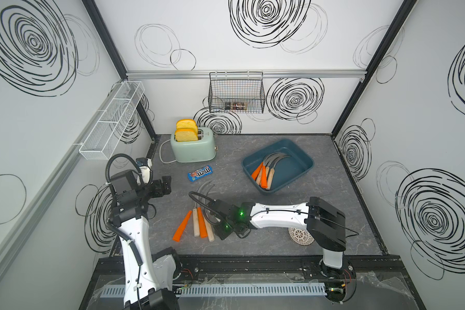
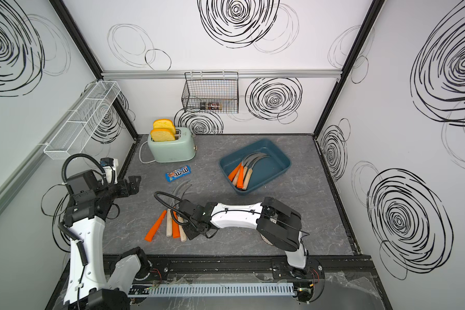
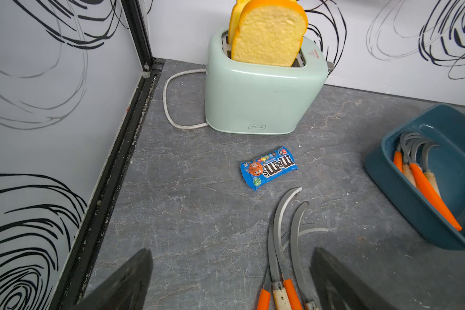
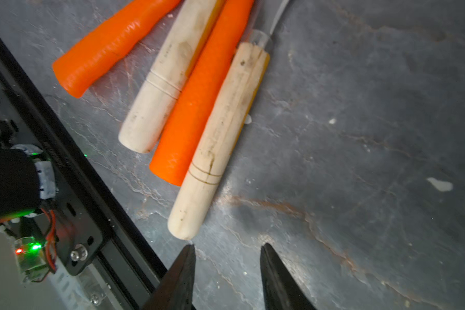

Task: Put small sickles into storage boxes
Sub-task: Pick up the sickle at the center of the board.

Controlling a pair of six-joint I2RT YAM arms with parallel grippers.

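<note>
In a top view the right arm (image 1: 277,214) is partly hiding four small sickles (image 1: 196,222) on the table (image 1: 320,214); others are lying in the storage box (image 1: 293,166). In the wrist views the left end effector (image 3: 231,252) is gaping near a candy packet (image 3: 268,167), and the right end effector (image 4: 227,252) is hovering parted, empty.

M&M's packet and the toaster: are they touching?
Apart. The left wrist view shows bare grey tabletop between the M&M's packet and the mint toaster.

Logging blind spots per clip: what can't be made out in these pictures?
Wire basket contents: too small, both top views.
Woven mat: partly hidden under the right arm, both top views.
Table sickles: blades cut off by right wrist view's edge.
Tray sickles: overlapping, count unclear.
</note>
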